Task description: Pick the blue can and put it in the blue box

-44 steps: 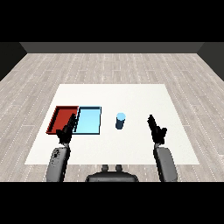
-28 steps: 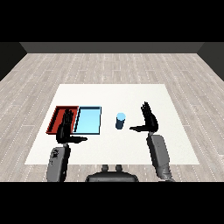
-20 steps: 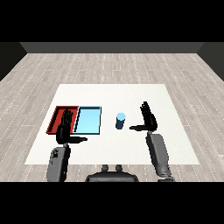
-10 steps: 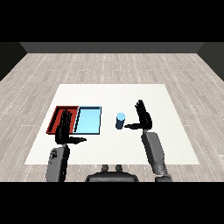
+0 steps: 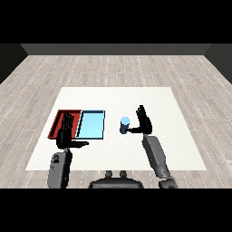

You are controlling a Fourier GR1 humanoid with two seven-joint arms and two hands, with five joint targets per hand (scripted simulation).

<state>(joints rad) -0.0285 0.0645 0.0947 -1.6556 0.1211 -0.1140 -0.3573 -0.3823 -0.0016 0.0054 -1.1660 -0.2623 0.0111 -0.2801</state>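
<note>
1. Blue can (image 5: 124,125) stands upright on the white table (image 5: 172,108), right of the light blue tray (image 5: 91,124).
2. I see my right hand (image 5: 144,121) beside it, fingers straight.
3. Left hand (image 5: 66,135), fingers extended, hovers over the red tray (image 5: 58,121).

bare table (image 5: 113,102), blue can (image 5: 124,125) to blue tray (image 5: 90,124)

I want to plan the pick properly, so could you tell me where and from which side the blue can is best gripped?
Grip the blue can around its mid-body, coming from its right side. It stands upright on the table, apart from the blue tray, and the right hand is open beside it, thumb reaching toward the can, so its fingers can likely curl round the body.
</note>
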